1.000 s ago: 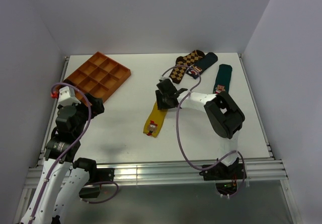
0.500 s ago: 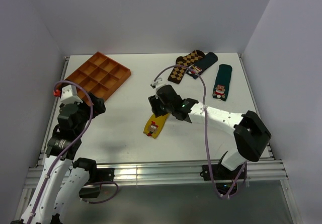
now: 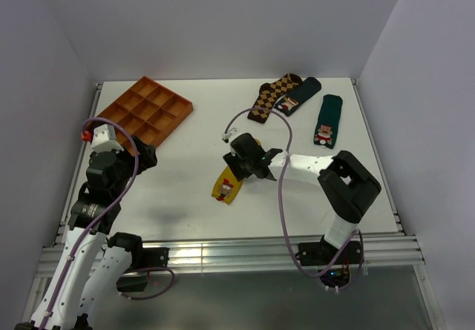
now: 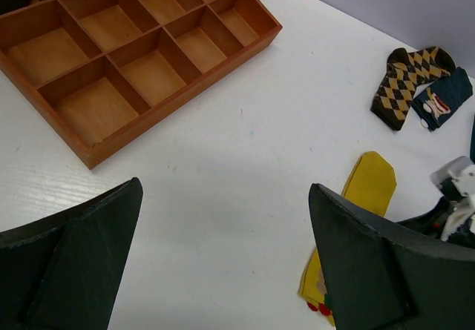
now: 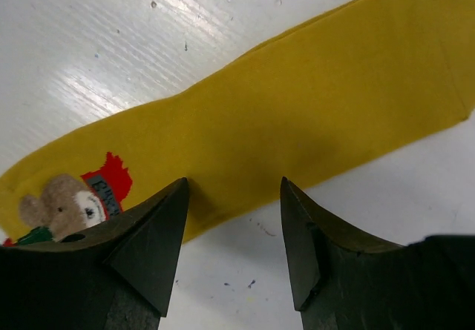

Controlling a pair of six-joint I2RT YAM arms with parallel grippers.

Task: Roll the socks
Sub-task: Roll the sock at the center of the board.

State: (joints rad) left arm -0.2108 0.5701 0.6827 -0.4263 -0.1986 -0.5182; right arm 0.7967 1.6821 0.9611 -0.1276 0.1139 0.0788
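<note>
Where walls (image 3: 223,26) enclose it, the table (image 3: 185,174) bears a yellow sock (image 3: 225,186).

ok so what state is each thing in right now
yellow sock: flat, unrolled
right gripper: open, empty, low over the yellow sock
left gripper: wide open, empty
wooden tray: black item in one compartment, other visible compartments empty
argyle sock: flat, unrolled
green sock beside argyle sock: flat
green sock at right: flat

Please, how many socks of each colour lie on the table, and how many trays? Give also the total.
Mustard-yellow sock: 1
Brown-and-tan argyle sock: 1
Dark green socks: 2
Wooden tray: 1
Total: 5
</note>
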